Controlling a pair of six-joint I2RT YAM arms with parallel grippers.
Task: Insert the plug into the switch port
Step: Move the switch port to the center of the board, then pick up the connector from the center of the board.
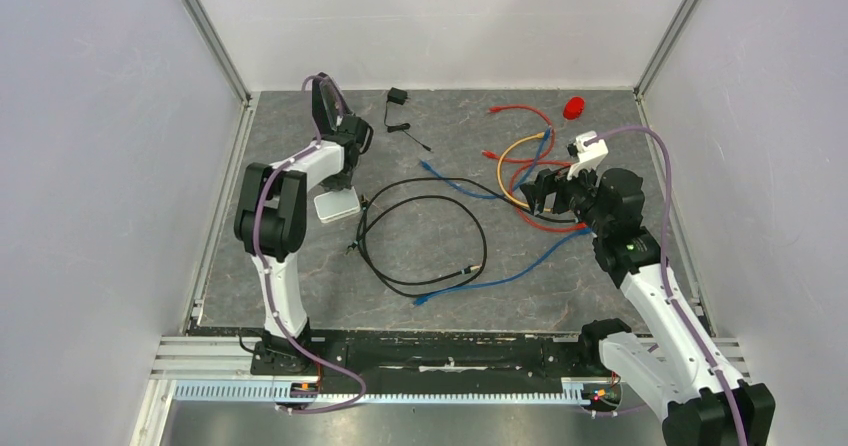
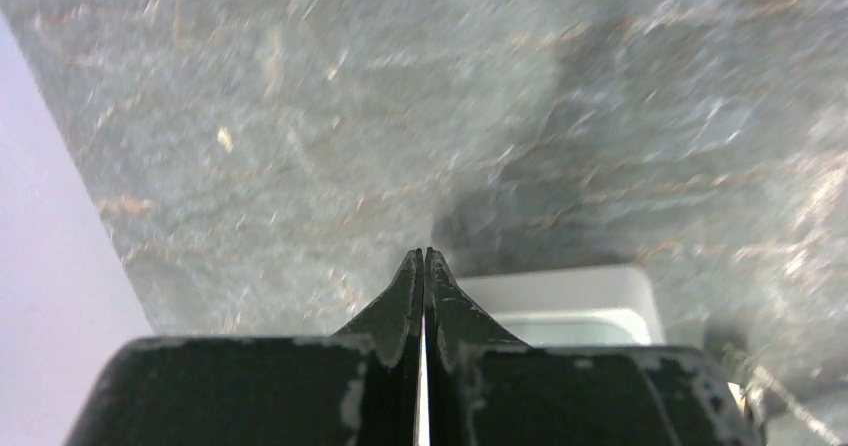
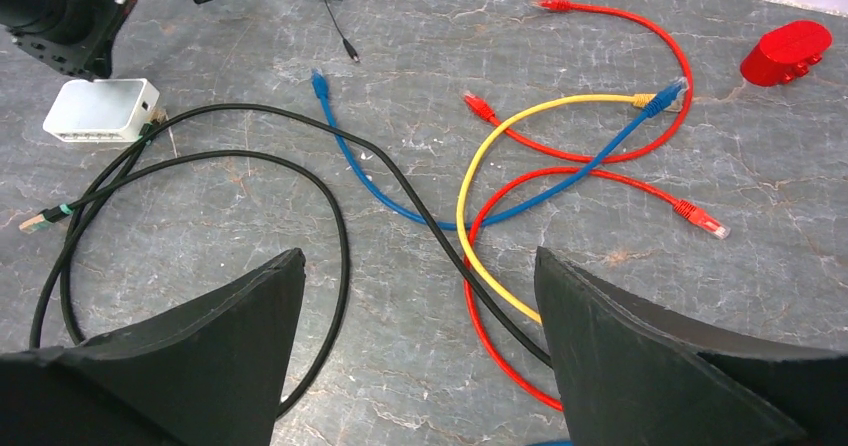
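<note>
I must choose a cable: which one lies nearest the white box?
The black cable, which loops right beside the white box; red, yellow and blue lie farther away.

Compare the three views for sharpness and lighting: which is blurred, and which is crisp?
Left wrist: the table is smeared with blur, a shadow darkens it beyond the shut left gripper, and the switch box looks soft; right wrist: crisp and evenly lit, the yellow cable sharp; top external: clear, even light.

Tangled red cables point(image 3: 695, 213), yellow cable point(image 3: 560, 101), blue cable point(image 3: 320, 84); red cylinder point(image 3: 785, 51) well apart.
</note>
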